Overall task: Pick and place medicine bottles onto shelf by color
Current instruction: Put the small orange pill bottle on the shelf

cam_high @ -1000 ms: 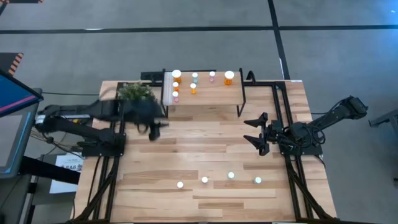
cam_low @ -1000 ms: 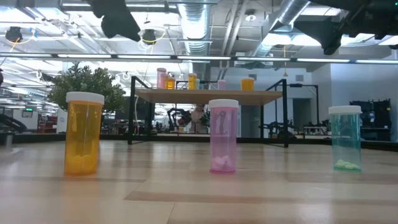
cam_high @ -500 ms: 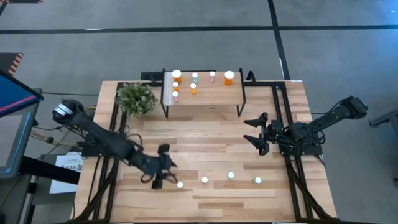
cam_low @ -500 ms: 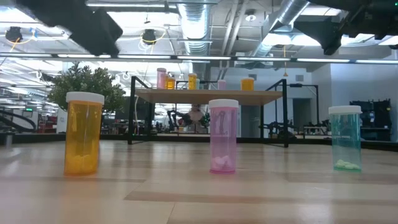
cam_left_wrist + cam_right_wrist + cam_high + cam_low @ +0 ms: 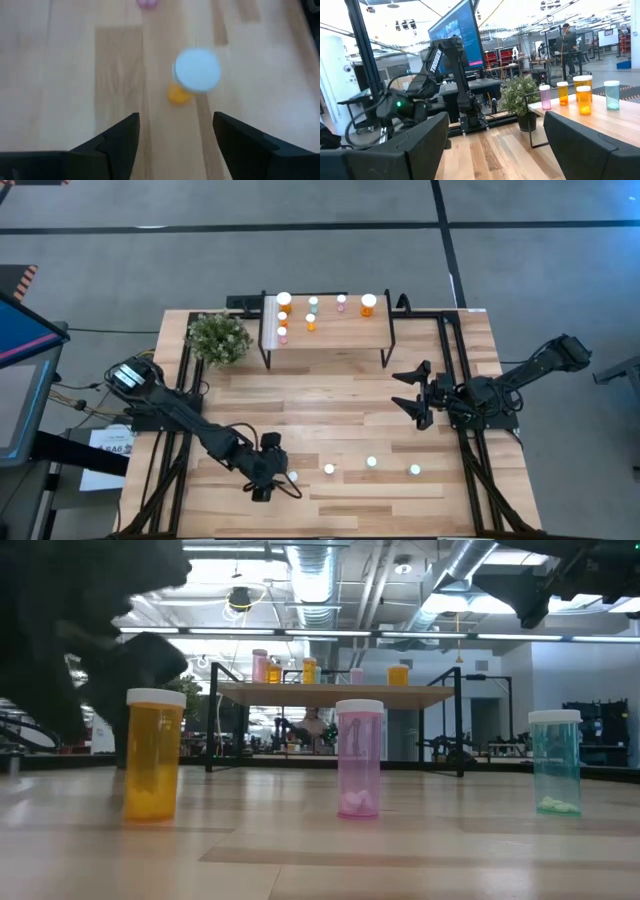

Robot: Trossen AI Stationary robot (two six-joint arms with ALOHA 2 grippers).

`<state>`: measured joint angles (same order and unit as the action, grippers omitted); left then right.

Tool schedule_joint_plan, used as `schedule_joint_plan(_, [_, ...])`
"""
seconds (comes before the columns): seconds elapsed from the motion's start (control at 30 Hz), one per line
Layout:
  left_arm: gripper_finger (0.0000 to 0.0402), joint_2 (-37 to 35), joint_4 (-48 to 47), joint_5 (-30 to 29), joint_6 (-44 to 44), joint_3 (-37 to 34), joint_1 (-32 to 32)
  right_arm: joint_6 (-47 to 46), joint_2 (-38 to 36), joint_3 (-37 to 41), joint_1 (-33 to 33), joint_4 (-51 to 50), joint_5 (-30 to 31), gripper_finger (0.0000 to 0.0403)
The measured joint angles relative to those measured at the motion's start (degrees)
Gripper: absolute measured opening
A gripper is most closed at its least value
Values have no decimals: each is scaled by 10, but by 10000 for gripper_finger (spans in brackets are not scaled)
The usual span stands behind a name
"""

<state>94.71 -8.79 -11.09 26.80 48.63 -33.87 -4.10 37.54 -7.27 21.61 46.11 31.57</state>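
Here, the left gripper (image 5: 270,477) was down over the near part of the table (image 5: 340,405), at the leftmost of four white-capped bottles standing in a row. Its fingers (image 5: 117,137) stood open. In the left wrist view the orange bottle (image 5: 192,75) stood upright just ahead of the fingertips, roughly in line with the gap between them and nearer the right-hand finger, not between them and not touched. In the low view the same orange bottle (image 5: 152,754) stood on the wood with the dark mass of the left arm close behind and beside it.

Further along the row stood a pink bottle (image 5: 359,758) and a green bottle (image 5: 554,762), both upright and well apart. A fourth cap (image 5: 415,470) showed at the row's right end in the high view.

The right gripper (image 5: 415,393) waited over the right-middle of the table, fingers (image 5: 395,147) spread wide, holding nothing.

At the far edge stood the shelf (image 5: 330,330), with several small bottles upright on it, orange, pink and green. A potted plant (image 5: 219,337) sat just left of it.
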Motion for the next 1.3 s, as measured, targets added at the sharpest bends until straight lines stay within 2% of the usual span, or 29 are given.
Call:
schedule_joint_plan(0.2, [256,32,64,3,-6,0,-1,0,0,0,0,0,0,348])
schedule_joint_plan(0.57, [250,85,131,8,-9,1,-1,0,0,0,0,0,0,348])
schedule_joint_plan(0.7, [220,85,130,8,-12,0,1,0,0,0,0,0,0,350])
schedule_joint_plan(0.9, [149,85,129,19,-15,0,17,0,0,0,0,0,0,351])
schedule_joint_plan(1.1, [89,84,132,53,-15,1,46,0,0,0,0,-1,0,348])
schedule_joint_plan(1.3, [69,43,109,52,-28,1,92,0,0,0,0,-3,0,350])
